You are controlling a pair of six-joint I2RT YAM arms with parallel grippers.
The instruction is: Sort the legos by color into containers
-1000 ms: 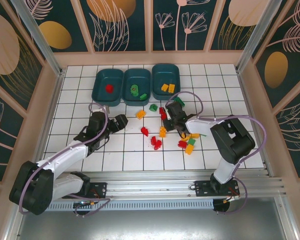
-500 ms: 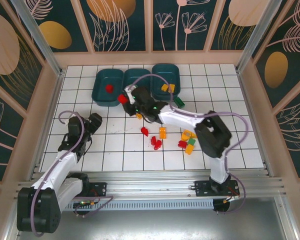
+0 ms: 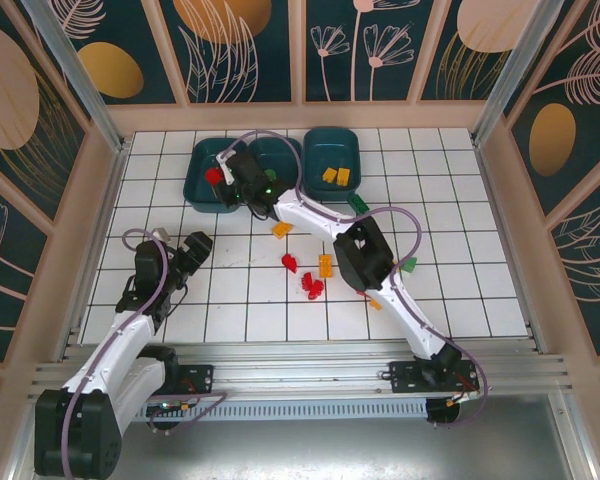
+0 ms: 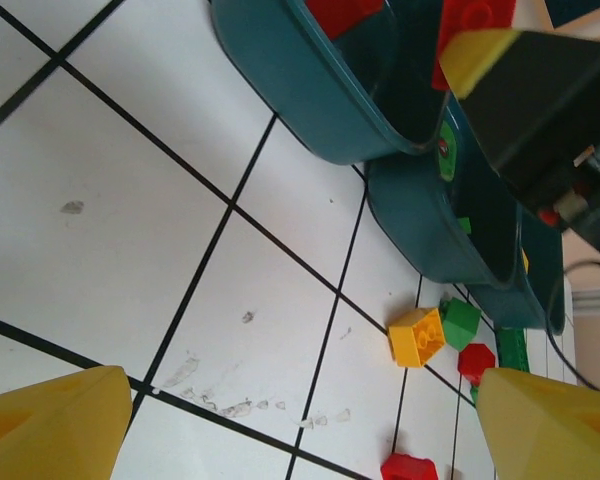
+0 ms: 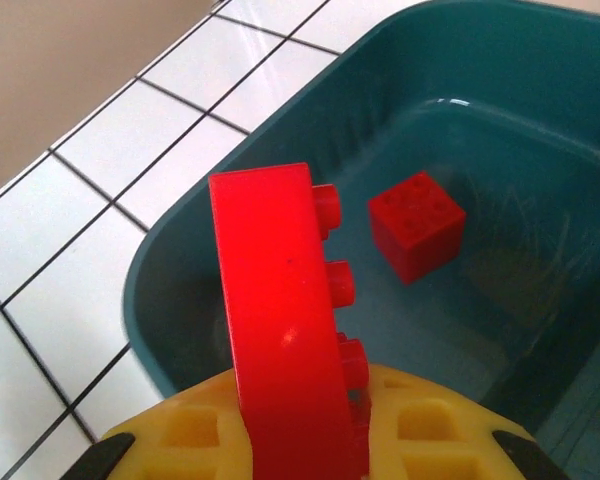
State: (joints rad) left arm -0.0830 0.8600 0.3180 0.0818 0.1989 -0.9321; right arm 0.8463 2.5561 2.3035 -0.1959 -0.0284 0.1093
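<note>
My right gripper (image 3: 223,176) reaches over the left teal container (image 3: 195,190), shut on a long red lego (image 5: 280,320) that stands on edge between its yellow fingers (image 5: 430,440). A red cube (image 5: 416,224) lies in that container (image 5: 170,260) below it. The middle container (image 3: 277,141) and the right container (image 3: 310,170) holding yellow legos (image 3: 335,176) stand beside it. My left gripper (image 3: 195,248) hovers open over bare tiles, nothing between its fingertips (image 4: 50,430). Ahead of it lie a yellow lego (image 4: 417,336), a green one (image 4: 461,322) and a red one (image 4: 477,362).
Loose legos are scattered mid-floor: yellow (image 3: 281,229), red (image 3: 290,263), orange (image 3: 325,265), a red cluster (image 3: 311,287), green (image 3: 358,203) and green (image 3: 408,265). The right arm's links stretch across them from the near right. Patterned walls enclose the tiled floor (image 3: 160,300).
The right gripper lifted a red lego from the middle of the floor and carried it left and back over the left container. The left arm pulled back to the left.
</note>
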